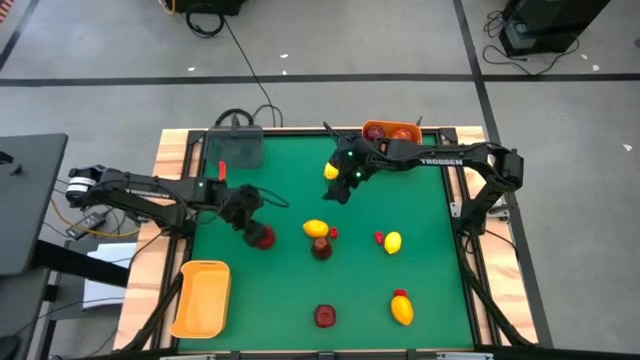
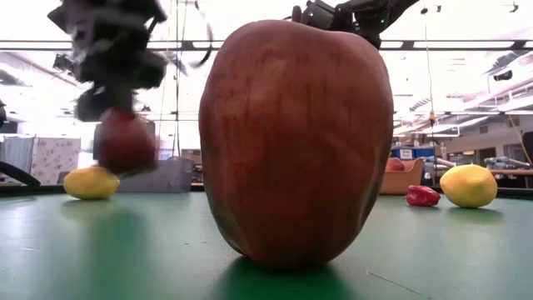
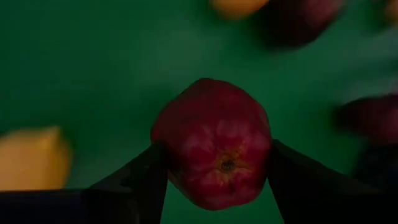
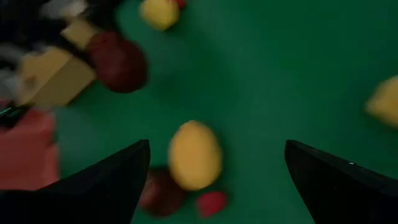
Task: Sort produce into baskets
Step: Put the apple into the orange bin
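Left gripper [image 1: 258,232]: over the left half of the green table [image 1: 290,290], its two fingers pressed against both sides of a dark red apple [image 1: 263,237]; clamped on it.
Held apple, direction: the left wrist view shows its dimpled end [image 3: 227,165] turned toward that camera, so its core axis runs roughly along the gripper's line of sight; the fingers [image 3: 149,180] grip across its width.
Held apple, height: only the low view shows it hanging clear of the table surface [image 2: 125,140], under the blurred gripper.
Right gripper [image 1: 342,187]: above the back middle of the table, fingers wide apart, nothing between them; a lemon [image 4: 194,155] lies on the table below the gap.
Back bin [image 1: 390,131]: orange, at the far edge, with red-orange fruit inside.
Front bin [image 1: 201,298]: orange, at the near left corner, long axis running front to back.
Grey tray [image 1: 234,150]: at the back left.
Front apple [image 2: 296,142]: stands upright right before the low camera, hiding the middle of the table; from above it is a small fruit near the front edge [image 1: 324,316].
Centre lemon [image 1: 316,229]: long axis roughly left to right, touching a dark red fruit [image 1: 321,248] and a small red bit [image 1: 332,233].
Right lemons: one mid-right [image 1: 392,241], one near the front [image 1: 401,309].
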Robot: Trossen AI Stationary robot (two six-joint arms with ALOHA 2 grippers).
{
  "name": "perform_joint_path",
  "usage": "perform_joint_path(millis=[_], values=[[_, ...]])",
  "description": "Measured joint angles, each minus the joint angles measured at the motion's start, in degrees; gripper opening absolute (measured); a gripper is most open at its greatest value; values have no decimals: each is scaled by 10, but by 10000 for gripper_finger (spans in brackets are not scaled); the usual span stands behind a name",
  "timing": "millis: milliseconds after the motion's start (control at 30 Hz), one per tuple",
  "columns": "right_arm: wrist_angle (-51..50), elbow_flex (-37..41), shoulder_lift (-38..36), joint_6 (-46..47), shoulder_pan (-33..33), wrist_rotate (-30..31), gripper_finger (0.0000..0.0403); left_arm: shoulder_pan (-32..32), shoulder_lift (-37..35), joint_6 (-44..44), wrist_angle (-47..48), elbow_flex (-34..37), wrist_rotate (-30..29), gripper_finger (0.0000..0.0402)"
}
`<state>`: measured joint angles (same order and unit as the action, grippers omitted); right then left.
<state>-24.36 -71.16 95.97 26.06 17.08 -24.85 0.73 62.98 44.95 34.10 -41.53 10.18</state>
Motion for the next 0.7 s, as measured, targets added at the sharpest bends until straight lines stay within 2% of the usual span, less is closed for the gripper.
perform_joint_path(millis=[233, 333, 433, 533, 600, 700], values=[[-7, 0, -42, -51, -26, -88, 381, 27, 0, 6, -196, -6, -9, 242], [-4, 0, -81, -71, -35, -90, 377, 55, 0, 32, -249, -6, -20, 242], [-2, 0, -120, -80, -45, -41, 374, 90, 0, 78, -277, -6, -41, 242], [13, 0, -150, -90, -53, 51, 374, 121, 0, 95, -336, -6, -51, 242], [41, 0, -164, -91, -55, 102, 374, 138, 0, 94, -390, -6, -46, 242], [124, 0, -177, -65, -51, 139, 374, 159, 0, 80, -488, -6, -28, 243]])
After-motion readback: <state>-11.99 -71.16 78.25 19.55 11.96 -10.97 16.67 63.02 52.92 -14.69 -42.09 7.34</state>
